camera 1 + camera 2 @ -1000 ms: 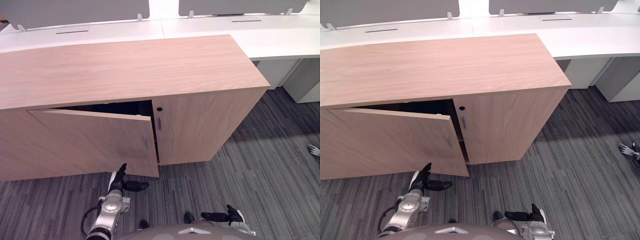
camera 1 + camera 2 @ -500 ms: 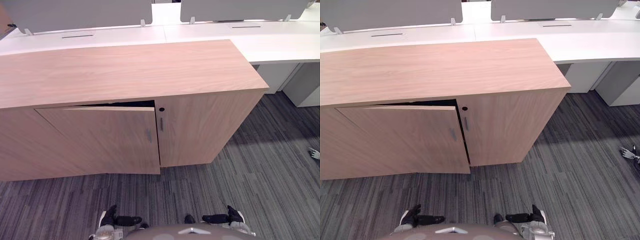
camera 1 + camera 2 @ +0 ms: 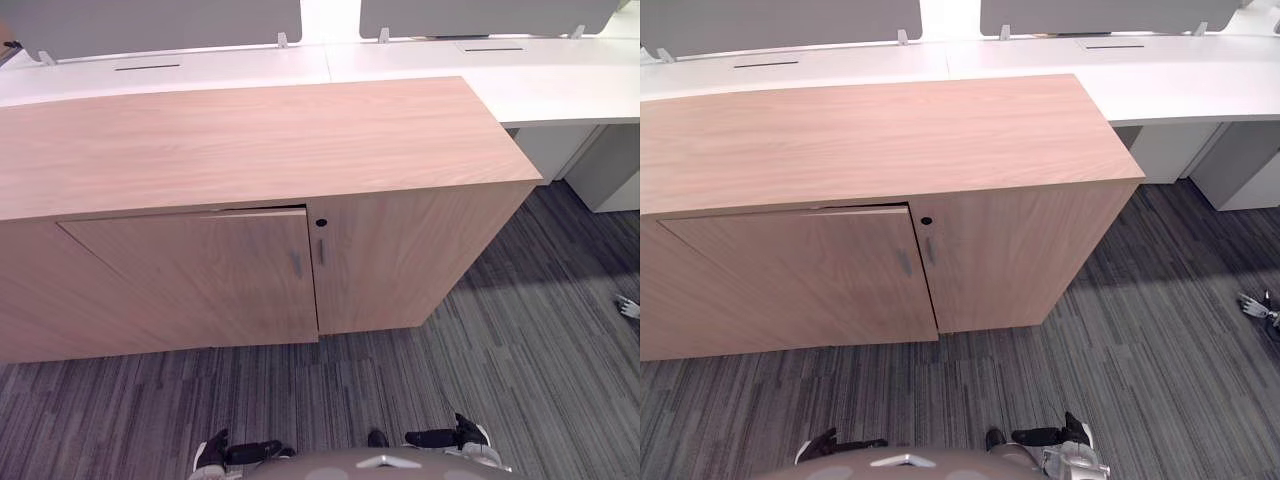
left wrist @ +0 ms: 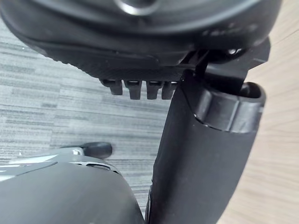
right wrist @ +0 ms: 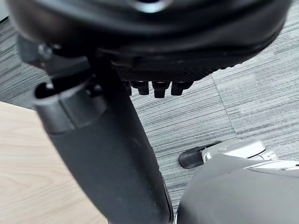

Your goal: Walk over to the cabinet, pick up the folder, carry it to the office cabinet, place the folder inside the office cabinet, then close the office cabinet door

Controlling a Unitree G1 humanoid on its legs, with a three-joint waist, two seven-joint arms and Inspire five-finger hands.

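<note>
The light wood office cabinet point(image 3: 250, 140) stands before me, low and wide. Its left door point(image 3: 200, 285) is swung almost flat against the front, with a thin dark slit left along its top edge. The right door point(image 3: 400, 255) is flush, with a keyhole point(image 3: 320, 222) near the seam. My left hand point(image 3: 235, 452) hangs low above the carpet, well back from the door, fingers straight and holding nothing. My right hand point(image 3: 450, 437) hangs at the lower right, also open and holding nothing. In the wrist views, the left thumb point(image 4: 201, 154) and right thumb point(image 5: 107, 144) stand out straight.
White desks point(image 3: 560, 80) with grey partition panels point(image 3: 150, 20) run behind the cabinet. A white pedestal point(image 3: 615, 165) stands under the desk at the right. A small white object point(image 3: 628, 307) lies on the grey striped carpet point(image 3: 520, 330) at the far right.
The left cabinet door has swung from ajar to almost shut. My left hand has drawn back from the door's lower edge down towards my body.
</note>
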